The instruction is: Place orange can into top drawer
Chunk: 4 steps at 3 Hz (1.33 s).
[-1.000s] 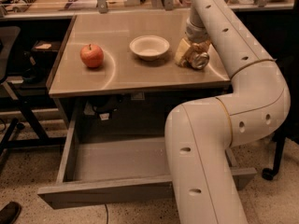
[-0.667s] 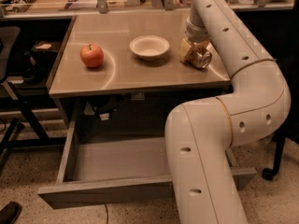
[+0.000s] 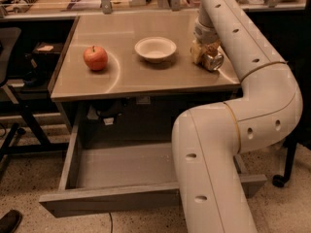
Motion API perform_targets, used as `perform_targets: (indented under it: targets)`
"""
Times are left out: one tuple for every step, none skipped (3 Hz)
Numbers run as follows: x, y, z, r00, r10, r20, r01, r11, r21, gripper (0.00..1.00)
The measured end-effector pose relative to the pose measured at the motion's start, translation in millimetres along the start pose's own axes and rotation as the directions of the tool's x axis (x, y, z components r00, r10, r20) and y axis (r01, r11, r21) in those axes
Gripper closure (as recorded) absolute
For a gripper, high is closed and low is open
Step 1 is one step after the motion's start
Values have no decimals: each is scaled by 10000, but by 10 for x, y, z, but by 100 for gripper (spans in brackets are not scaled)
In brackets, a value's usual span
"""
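The orange can [image 3: 211, 58] lies tilted at the right side of the tabletop, its silver end facing me. My gripper [image 3: 206, 52] comes down from the arm over it, and its pale fingers [image 3: 196, 52] are closed around the can's sides. The top drawer [image 3: 107, 201] is pulled open below the table, and the part of its inside that I can see holds nothing. My arm's lower segment covers the drawer's right part.
A red apple [image 3: 95, 58] sits on the left of the table [image 3: 141, 79]. A white bowl [image 3: 155, 49] stands at the middle, just left of the can. A dark chair frame [image 3: 19, 96] stands to the left. Clutter lies on the bench behind.
The can and gripper have shifted slightly to the right, and the can's silver end has turned more toward me. The apple, bowl and drawer have not moved.
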<state>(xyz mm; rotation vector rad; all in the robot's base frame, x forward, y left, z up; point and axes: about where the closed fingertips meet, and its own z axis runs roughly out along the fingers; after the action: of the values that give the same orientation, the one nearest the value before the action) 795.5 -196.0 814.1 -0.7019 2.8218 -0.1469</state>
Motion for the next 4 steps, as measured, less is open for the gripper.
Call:
perform_targets:
  targets:
    - [-17, -42, -72, 9985, -420, 359, 418, 9991, 66, 100]
    - [33, -122, -183, 9956, -727, 598, 724, 9974, 65, 100]
    - [171, -175, -295, 9922, -994, 753, 1014, 9946, -229, 100]
    - [327, -187, -383, 9850, -1463, 918, 1524, 9862, -640, 100]
